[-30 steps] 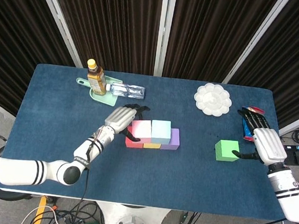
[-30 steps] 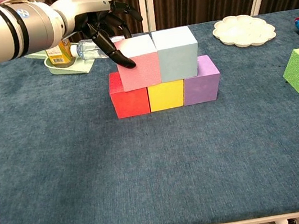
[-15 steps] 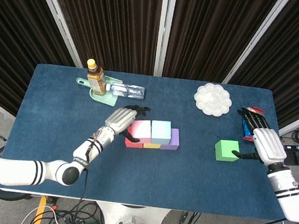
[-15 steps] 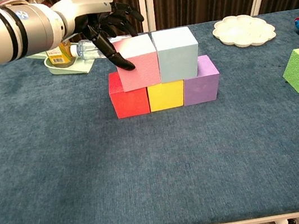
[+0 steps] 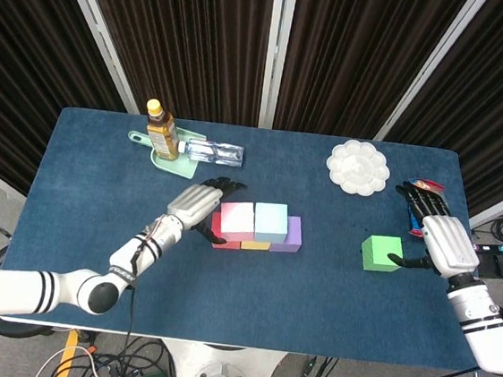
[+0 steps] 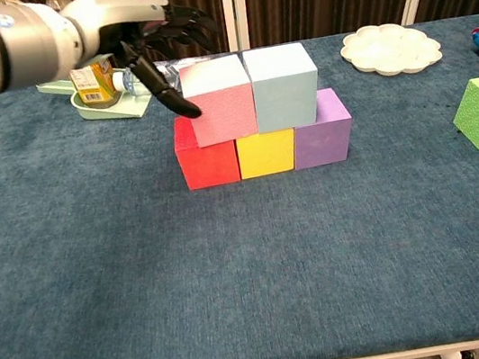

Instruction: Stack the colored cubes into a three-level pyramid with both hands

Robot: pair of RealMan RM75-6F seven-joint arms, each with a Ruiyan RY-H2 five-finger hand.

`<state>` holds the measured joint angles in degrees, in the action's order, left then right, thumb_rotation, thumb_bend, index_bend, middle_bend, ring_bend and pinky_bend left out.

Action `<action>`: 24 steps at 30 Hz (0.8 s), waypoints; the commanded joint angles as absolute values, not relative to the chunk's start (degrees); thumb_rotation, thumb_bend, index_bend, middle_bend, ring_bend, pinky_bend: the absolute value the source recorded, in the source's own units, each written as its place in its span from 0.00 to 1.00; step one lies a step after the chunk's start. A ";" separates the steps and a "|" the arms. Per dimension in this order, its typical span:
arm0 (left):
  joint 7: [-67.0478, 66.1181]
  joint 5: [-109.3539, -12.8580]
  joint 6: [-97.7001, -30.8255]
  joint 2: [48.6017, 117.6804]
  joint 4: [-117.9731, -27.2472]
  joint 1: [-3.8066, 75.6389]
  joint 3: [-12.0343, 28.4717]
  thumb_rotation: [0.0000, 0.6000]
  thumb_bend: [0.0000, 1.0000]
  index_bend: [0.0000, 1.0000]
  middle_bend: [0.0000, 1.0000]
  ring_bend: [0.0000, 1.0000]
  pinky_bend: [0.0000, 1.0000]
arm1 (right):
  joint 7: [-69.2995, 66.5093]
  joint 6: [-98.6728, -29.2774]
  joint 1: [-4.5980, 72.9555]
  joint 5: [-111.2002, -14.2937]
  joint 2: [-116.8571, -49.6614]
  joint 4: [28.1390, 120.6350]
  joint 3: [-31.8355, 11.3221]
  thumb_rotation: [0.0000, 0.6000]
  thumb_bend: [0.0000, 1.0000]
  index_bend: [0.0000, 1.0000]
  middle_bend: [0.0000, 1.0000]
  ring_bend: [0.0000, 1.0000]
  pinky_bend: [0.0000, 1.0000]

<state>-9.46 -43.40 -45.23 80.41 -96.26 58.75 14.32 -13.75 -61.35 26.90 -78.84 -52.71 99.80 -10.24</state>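
Bottom row of three is laid on the blue cloth-covered bench: red foam cube, yellow foam cube, purple foam cube, side by side and touching. Second level is set on them: pink foam cube and pale blue foam cube, touching each other.

Left robot hand is seen just beside the pink cube's left face, fingers spread, nothing held; whether one fingertip touches that face cannot be told.

Green foam cube lies on the bench, well to the right of the purple cube. Right robot hand is seen at its right side, well above it; fingers are extended, no closed grip is seen.

Step judged in hand: second level finished, capstone pending. Next move calls for the green cube to be grasped, lifted, and centred over the pink–blue seam, with the left robot hand kept clear of the stack.
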 commanded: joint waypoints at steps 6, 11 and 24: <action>-9.65 -48.21 -54.07 72.92 -102.59 51.06 10.52 1.00 0.02 0.09 0.08 0.00 0.09 | -9.41 -58.97 28.20 -76.55 -52.86 101.41 -10.22 1.00 0.00 0.00 0.02 0.00 0.00; -7.10 -50.69 -58.37 70.32 -103.18 45.58 8.36 1.00 0.02 0.09 0.08 0.00 0.09 | 0.03 -56.21 29.74 -71.16 -52.65 101.50 -9.86 1.00 0.00 0.00 0.02 0.00 0.00; -4.47 -60.06 -68.65 76.83 -95.25 36.48 6.11 1.00 0.02 0.09 0.24 0.01 0.13 | 4.52 -56.39 30.57 -65.36 -53.09 103.07 -10.88 1.00 0.00 0.00 0.03 0.00 0.00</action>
<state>-3.81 -59.17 -68.04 74.27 -97.69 37.33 6.40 4.75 -56.16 30.67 -65.17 -53.17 102.87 -10.74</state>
